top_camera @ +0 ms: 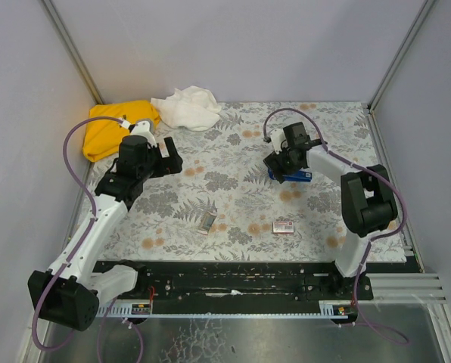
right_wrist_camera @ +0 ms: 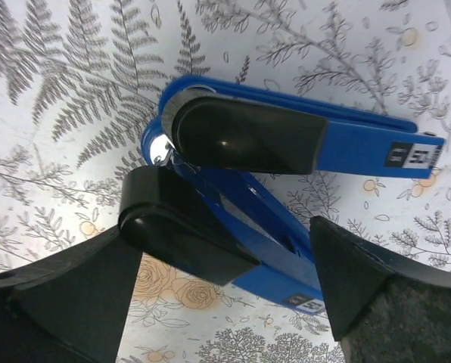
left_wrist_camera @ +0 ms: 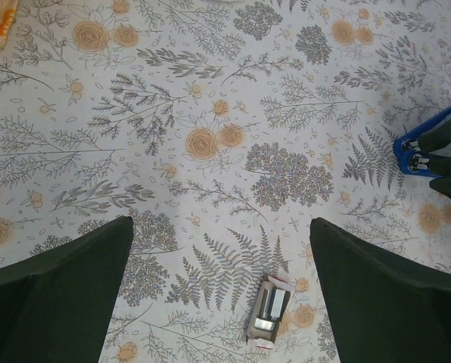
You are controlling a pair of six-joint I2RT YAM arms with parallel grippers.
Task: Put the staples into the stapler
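The blue stapler lies on its side on the flowered cloth, its two arms swung apart in a V, with black pads at the hinge end. My right gripper is open, low over it, with the stapler's lower arm between the fingers. In the top view the stapler shows under the right gripper. The open staples tray, with silvery strips in it, lies between and below my open, empty left gripper. It also shows in the top view. A whitish box with red print lies nearer the front.
A yellow cloth and a white crumpled cloth lie at the back left. Grey walls with metal rails close in the table on three sides. The left gripper hovers left of centre.
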